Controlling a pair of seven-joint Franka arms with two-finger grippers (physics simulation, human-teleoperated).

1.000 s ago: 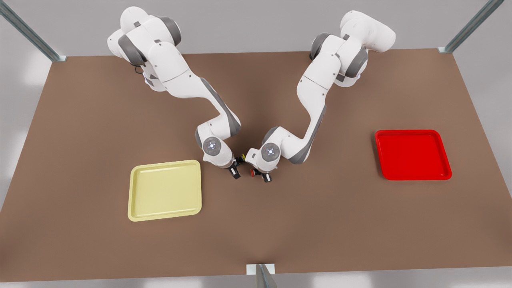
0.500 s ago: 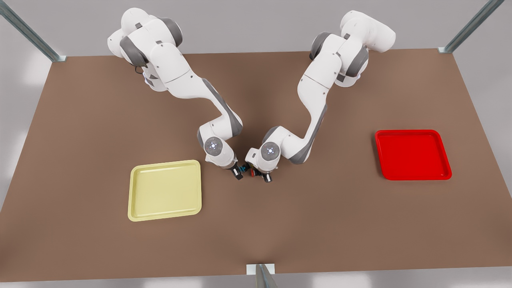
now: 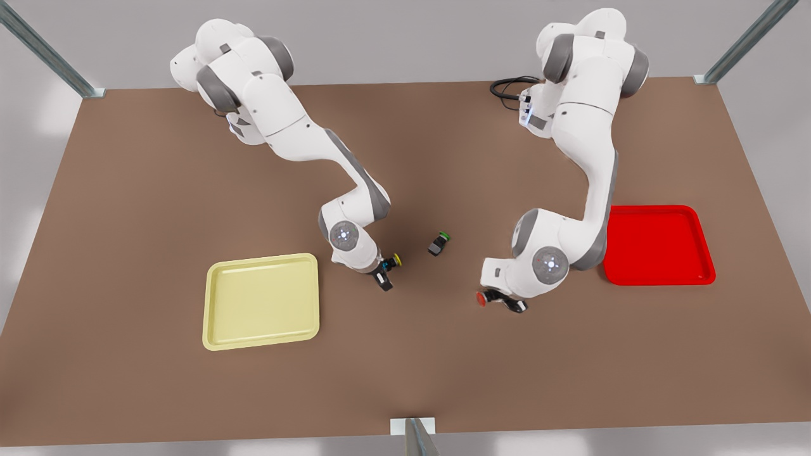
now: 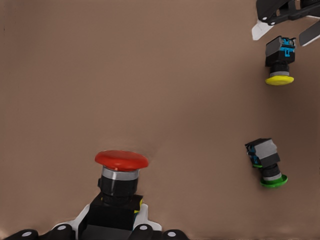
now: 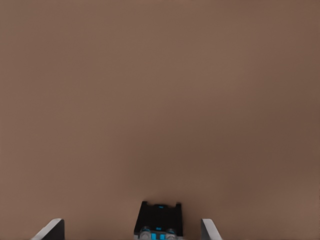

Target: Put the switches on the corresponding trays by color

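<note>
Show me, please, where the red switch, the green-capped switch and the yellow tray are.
red switch (image 4: pixel 121 160), left wrist view, on its round cap.
green-capped switch (image 3: pixel 437 245), front view, on its dark body.
yellow tray (image 3: pixel 261 301), front view, on its bare floor.

Green-capped switch (image 3: pixel 438 244) lying on its side on the brown desk (image 3: pixel 127 190); used as reference. Toward the front view's left of it, near: yellow switch (image 3: pixel 395 259), just beside right gripper (image 3: pixel 384 280). Farther that way: yellow tray (image 3: pixel 260 301). Toward the front view's right, nearer the camera: left gripper (image 3: pixel 507 304), red switch (image 3: pixel 482 298) at its fingers. Well beyond: red tray (image 3: pixel 659 247).
</note>
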